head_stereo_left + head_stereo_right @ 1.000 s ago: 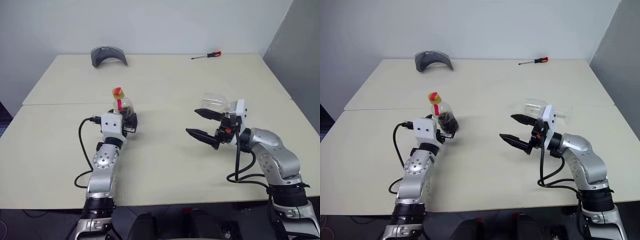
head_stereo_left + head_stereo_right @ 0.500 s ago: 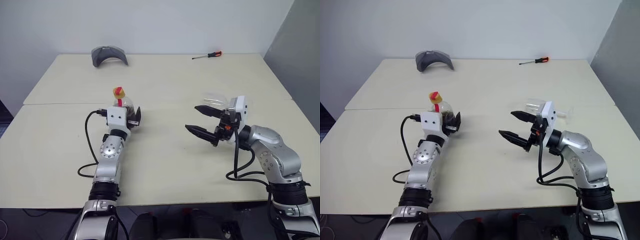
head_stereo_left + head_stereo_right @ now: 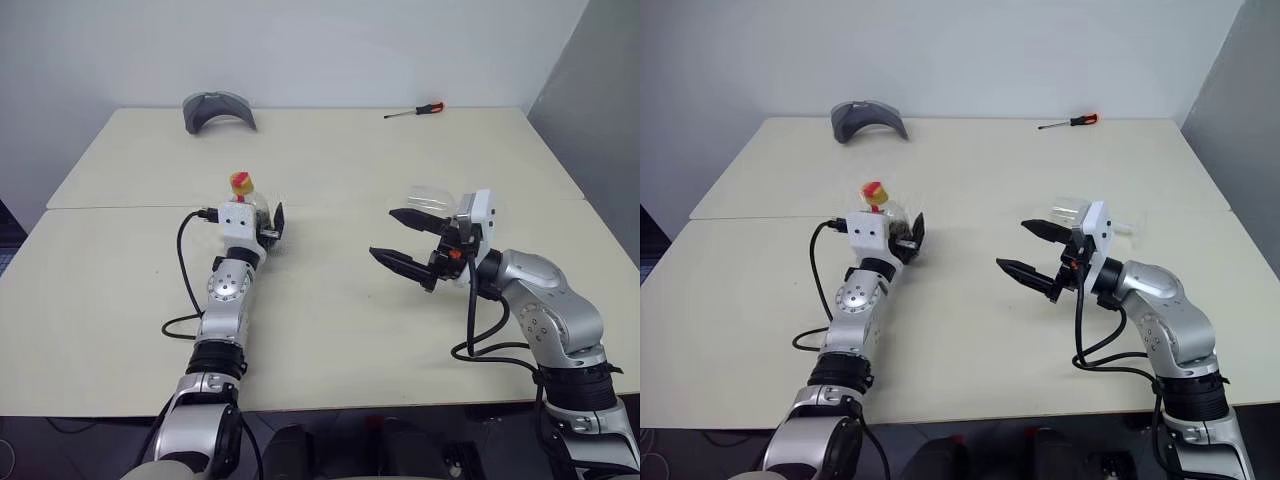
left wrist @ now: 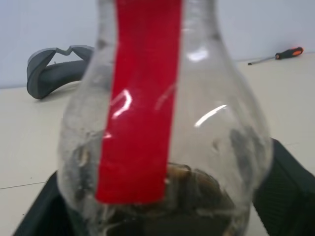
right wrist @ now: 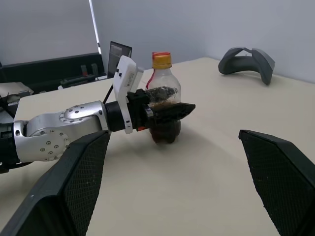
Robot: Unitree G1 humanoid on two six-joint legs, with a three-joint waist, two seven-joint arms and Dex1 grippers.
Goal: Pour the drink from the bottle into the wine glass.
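- The step in hand looks like the grasp on the bottle [image 5: 162, 105]: the left gripper [image 5: 165, 112] has its two black fingers on either side of the bulbous body, low on the bottle, where the drink [image 5: 164, 132] sits dark at the bottom.
- Whether those fingers press the plastic or just flank it, I cannot tell; from the left wrist view they stand close on both sides of the body, one finger [image 4: 285, 191] at each flank.
- The bottle stands upright on the table [image 3: 330, 340] with its yellow-and-red cap [image 3: 241, 182] on, so pouring is not yet possible.
- The right gripper [image 3: 404, 243] hangs above the table well to the right of the left one, its jaws spread wide and holding nothing.
- The wine glass [image 3: 432, 201] lies just beyond the right gripper's upper finger, apparently on its side rather than standing.
- Next move, as I judge it: close firmly on the bottle, then get the cap off and the glass standing upright before any tilt.
- Room: bare tabletop lies between the two grippers, giving space to bring the bottle across.
- Far beyond the left gripper lies a grey curved object [image 3: 217, 110]; a screwdriver [image 3: 414, 110] rests near the far edge. Both are well clear.
- The near table edge runs behind both wrists, so lifting and carrying inward looks safest.
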